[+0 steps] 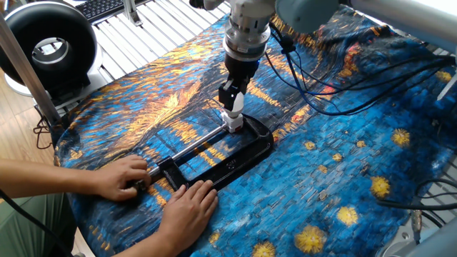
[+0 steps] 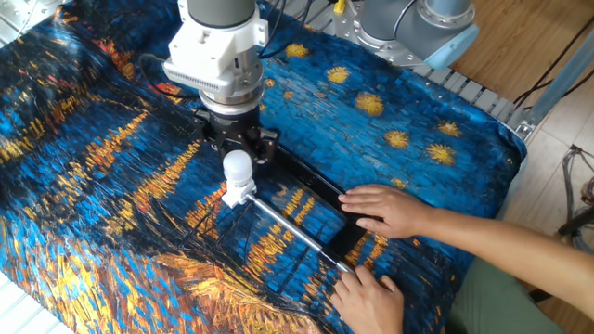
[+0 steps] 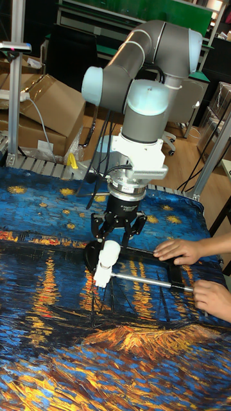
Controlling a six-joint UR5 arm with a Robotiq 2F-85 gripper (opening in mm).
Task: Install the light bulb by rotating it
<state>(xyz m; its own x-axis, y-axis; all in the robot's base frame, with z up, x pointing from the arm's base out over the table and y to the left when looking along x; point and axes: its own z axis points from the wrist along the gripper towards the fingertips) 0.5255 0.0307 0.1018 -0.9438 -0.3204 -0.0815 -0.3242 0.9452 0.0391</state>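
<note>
The claw (image 2: 239, 151) points down at the bulb (image 2: 238, 166), its black fingers (image 3: 99, 227) spread to either side of the dome. Gaps show between fingers and bulb in the tall fixed view, so the claw is released and not gripping. The bulb (image 1: 235, 111) stands upright in a white socket (image 2: 238, 194), directly below the claw. The socket (image 3: 101, 275) sits at the far end of a black clamp (image 1: 235, 153), at the tip of the clamp's metal rod (image 2: 292, 235).

Above the claw, the white and grey wrist (image 2: 217, 51) stands near vertical over the clamp. In the tall fixed view the arm (image 3: 151, 58) rises from the wrist and bends over at a grey elbow joint. Black cables (image 1: 335, 86) trail from the wrist across the cloth.

One hand (image 1: 120, 178) grips the clamp's handle end; the other hand (image 1: 187, 208) lies flat, pressing on the clamp's frame. The clamp rests on a tabletop covered by a blue and orange cloth (image 1: 343, 171).
</note>
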